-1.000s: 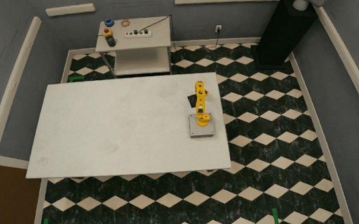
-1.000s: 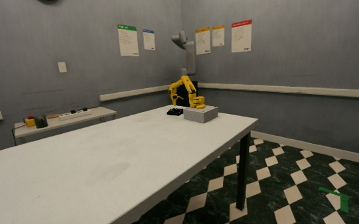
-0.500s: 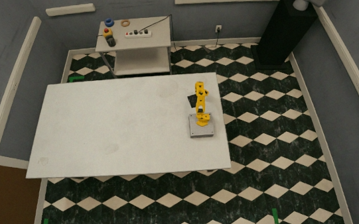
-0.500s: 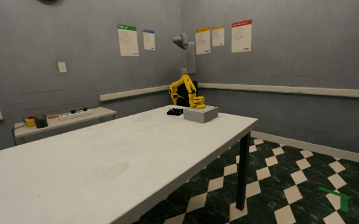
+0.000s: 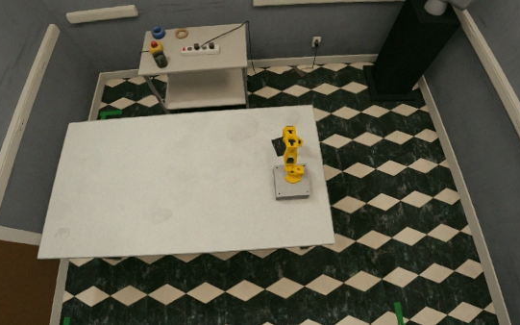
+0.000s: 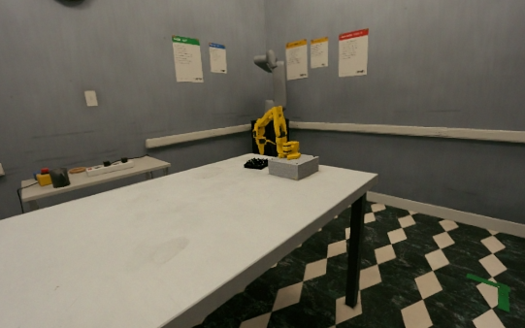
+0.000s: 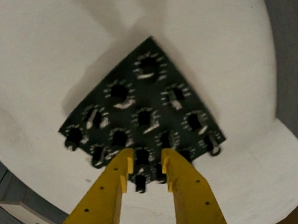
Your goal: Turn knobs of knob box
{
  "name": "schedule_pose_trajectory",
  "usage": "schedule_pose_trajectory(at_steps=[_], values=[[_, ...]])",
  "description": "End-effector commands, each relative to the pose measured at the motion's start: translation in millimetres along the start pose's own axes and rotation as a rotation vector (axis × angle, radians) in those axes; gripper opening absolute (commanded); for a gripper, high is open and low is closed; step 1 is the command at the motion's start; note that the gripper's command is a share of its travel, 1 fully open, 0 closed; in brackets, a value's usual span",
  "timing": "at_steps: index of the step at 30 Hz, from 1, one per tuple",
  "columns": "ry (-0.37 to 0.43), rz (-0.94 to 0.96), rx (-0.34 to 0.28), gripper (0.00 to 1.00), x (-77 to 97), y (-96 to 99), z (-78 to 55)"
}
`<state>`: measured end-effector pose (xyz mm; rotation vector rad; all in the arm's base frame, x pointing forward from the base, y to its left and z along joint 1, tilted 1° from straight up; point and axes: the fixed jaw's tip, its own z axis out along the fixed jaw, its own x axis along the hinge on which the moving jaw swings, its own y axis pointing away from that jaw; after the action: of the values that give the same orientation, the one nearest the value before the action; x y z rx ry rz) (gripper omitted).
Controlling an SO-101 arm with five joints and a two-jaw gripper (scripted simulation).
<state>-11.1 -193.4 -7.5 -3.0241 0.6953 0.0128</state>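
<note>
The black knob box (image 5: pixel 277 146) (image 6: pixel 257 165) (image 7: pixel 143 106) lies on the white table (image 5: pixel 163 183) just beyond the arm's grey base block (image 5: pixel 292 188) (image 6: pixel 293 167). In the wrist view it shows corner-on, with several knobs and white marks. My yellow gripper (image 7: pixel 147 157) (image 6: pixel 258 147) hangs low over the box's near corner. Its fingers are nearly shut, with a narrow gap. A knob at the near corner (image 7: pixel 148 171) shows in line with that gap. I cannot tell whether the fingers touch it. Which knob it is I cannot tell.
The table's right edge runs close to the base block. A side table (image 5: pixel 192 53) (image 6: pixel 92 175) with a power strip and small items stands apart at the back. A black pillar (image 5: pixel 404 48) stands in the room's corner.
</note>
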Motion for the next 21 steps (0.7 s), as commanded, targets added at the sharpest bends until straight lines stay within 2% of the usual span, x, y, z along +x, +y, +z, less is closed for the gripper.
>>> schedule_pose_trajectory(at_steps=[1,21], values=[[0.015,-0.005,-0.031,0.08,-5.3,-11.7,-0.6],[0.015,0.006,-0.031,0.08,-6.6,-14.6,-0.1]])
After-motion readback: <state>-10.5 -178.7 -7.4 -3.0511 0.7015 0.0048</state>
